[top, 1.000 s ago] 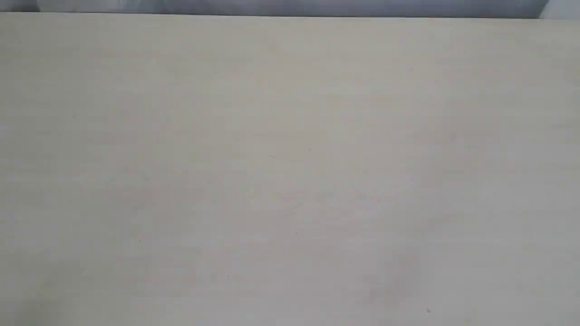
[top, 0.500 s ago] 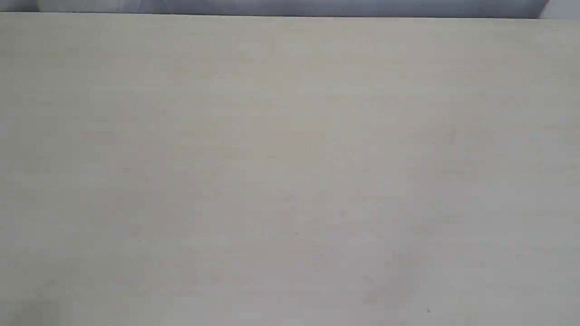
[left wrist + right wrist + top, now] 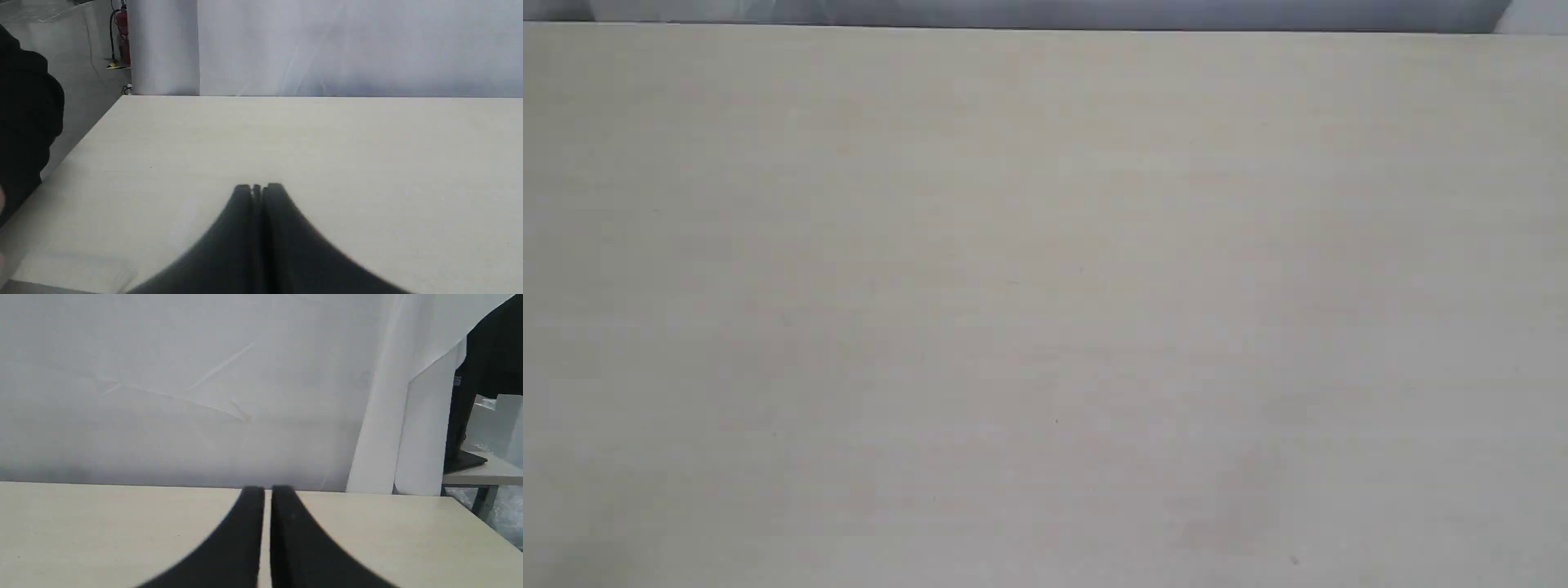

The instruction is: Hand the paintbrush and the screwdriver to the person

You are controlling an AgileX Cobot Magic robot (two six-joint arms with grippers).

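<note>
Plainly, neither paintbrush nor screwdriver showed in any view; the exterior frame held only table, edge to edge. The left gripper and right gripper were both closed on nothing, so bearing, axis and nearer arm could not be told.

Lab or test bay suggested — pale table screened by white sheeting, fire extinguisher seen on grey floor, side desk nearby
</note>
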